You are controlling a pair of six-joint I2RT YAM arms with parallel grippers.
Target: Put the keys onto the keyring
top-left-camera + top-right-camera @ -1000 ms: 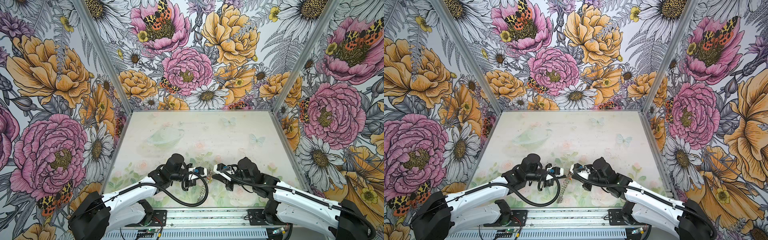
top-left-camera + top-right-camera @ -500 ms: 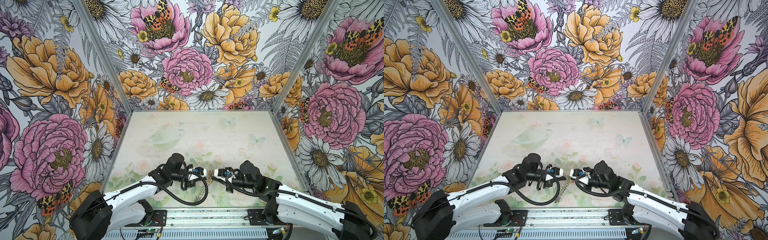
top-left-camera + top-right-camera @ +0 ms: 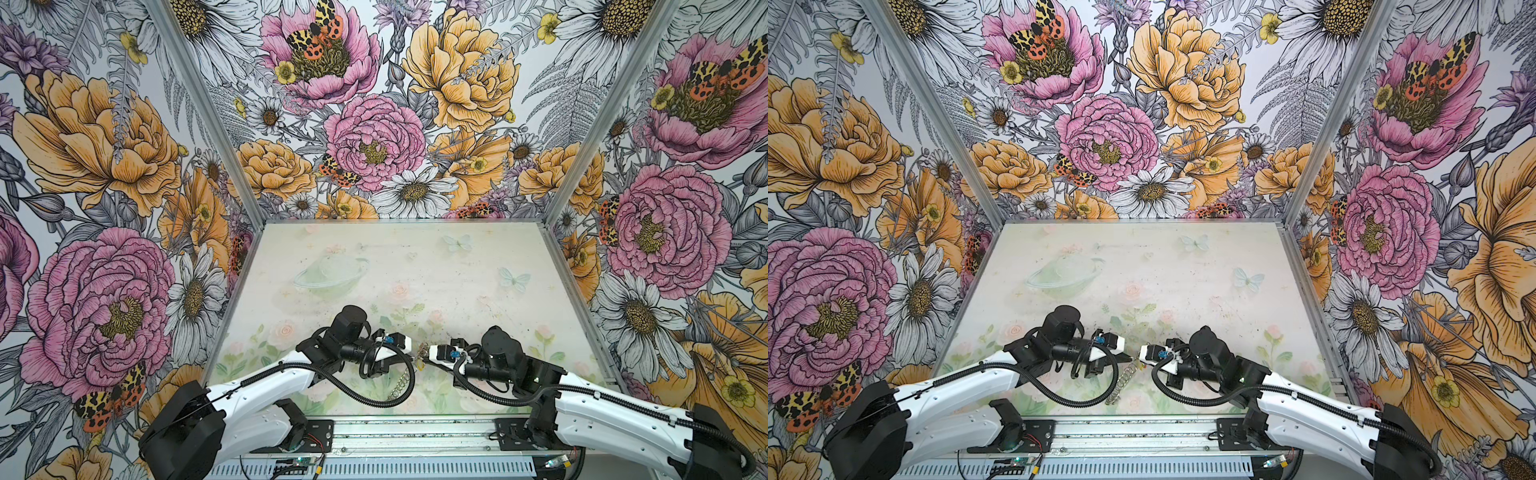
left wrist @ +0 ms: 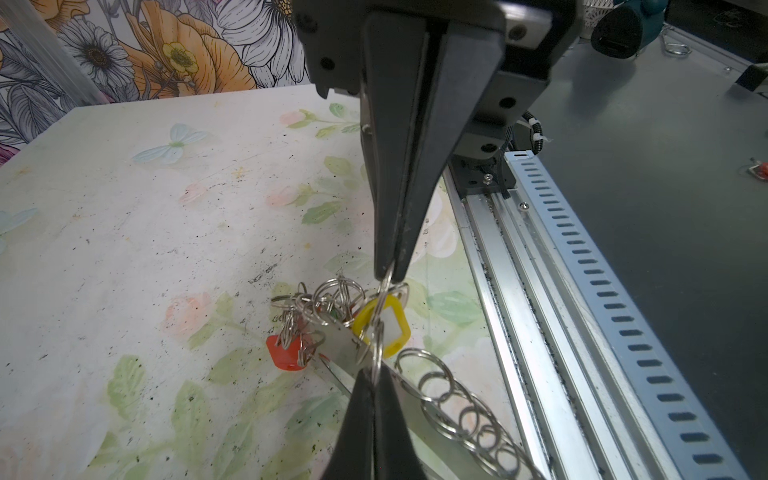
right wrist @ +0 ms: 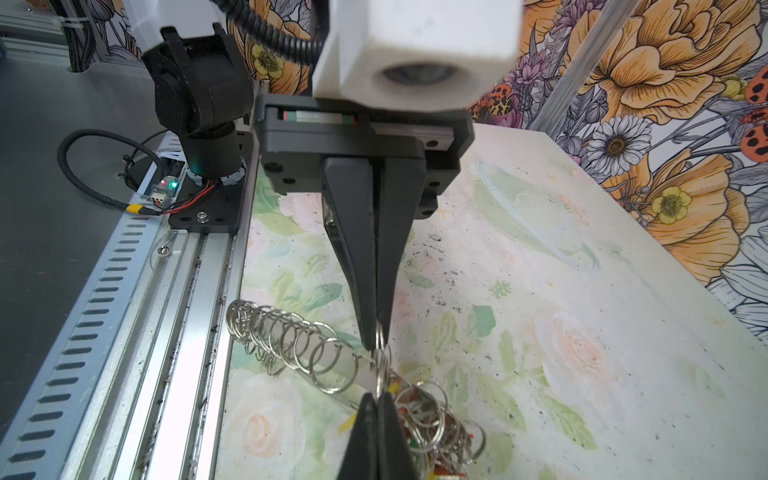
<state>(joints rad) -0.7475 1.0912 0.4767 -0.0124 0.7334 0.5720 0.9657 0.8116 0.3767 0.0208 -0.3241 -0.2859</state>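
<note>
- Steel split ring (image 4: 377, 345) pinched from two sides, by left hand (image 4: 376, 374) and right hand (image 4: 388, 274), both closed narrow on its wire.
- Yellow-tagged key (image 4: 392, 328) right at this pinch; keyring (image 5: 316, 361) running from there toward the front rail (image 4: 498, 266), low over the surface (image 4: 145, 249).
- Seemingly mid-threading; next, need of tiny, steady prying and sliding.
- Tight at the rail, plenty of bare surface toward the back.

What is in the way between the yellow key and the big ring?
Nothing visible. The yellow-tagged key hangs right beside the keyring; the left tool and right tool are both shut on a split ring there.
</note>
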